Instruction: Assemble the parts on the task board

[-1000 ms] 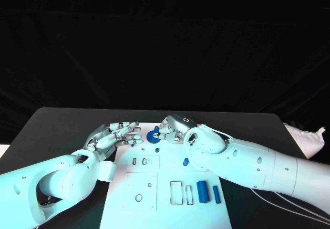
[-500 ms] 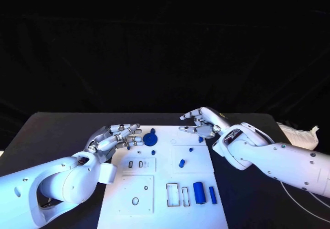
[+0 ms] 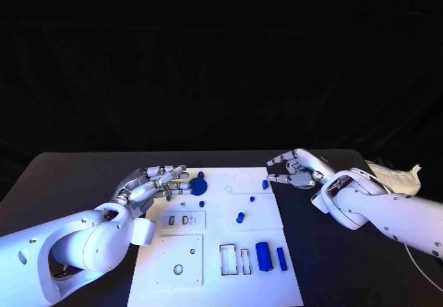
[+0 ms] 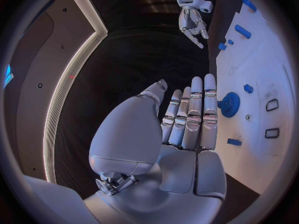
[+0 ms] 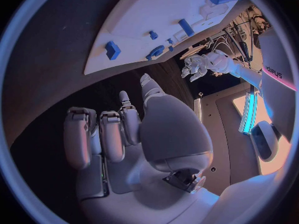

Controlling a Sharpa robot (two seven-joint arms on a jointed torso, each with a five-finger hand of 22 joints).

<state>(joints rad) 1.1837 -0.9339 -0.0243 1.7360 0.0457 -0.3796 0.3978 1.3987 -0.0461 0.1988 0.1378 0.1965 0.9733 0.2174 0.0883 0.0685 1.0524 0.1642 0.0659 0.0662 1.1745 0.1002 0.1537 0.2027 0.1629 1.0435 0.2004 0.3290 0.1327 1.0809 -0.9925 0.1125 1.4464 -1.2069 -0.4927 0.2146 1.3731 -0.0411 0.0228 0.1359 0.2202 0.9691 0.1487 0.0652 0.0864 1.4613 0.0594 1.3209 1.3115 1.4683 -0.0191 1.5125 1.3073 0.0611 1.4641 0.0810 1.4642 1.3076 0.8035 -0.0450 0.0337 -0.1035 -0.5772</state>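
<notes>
The white task board (image 3: pixel 208 246) lies in the middle of the black table. A blue gear (image 3: pixel 198 185) (image 4: pixel 229 104) stands near its far left corner. My left hand (image 3: pixel 152 184) (image 4: pixel 187 119) is at the board's left edge with straight fingers, their tips right beside the gear and holding nothing. My right hand (image 3: pixel 296 171) (image 5: pixel 124 134) hovers past the board's far right edge, fingers loosely bent and empty, close to a small blue part (image 3: pixel 265 184). Other small blue parts (image 3: pixel 240 217) lie mid-board. A blue cylinder (image 3: pixel 263 256) and a thin blue bar (image 3: pixel 280 258) lie near the front right.
Rectangular slots (image 3: pixel 229 259) are cut beside the cylinder, with two small slots (image 3: pixel 178 220) on the left block. A crumpled white bag (image 3: pixel 397 176) lies at the table's right edge behind my right forearm.
My right hand moved away from the gear and drew back to the right, off the board. The gear stayed on the board by my left hand, which barely moved.
</notes>
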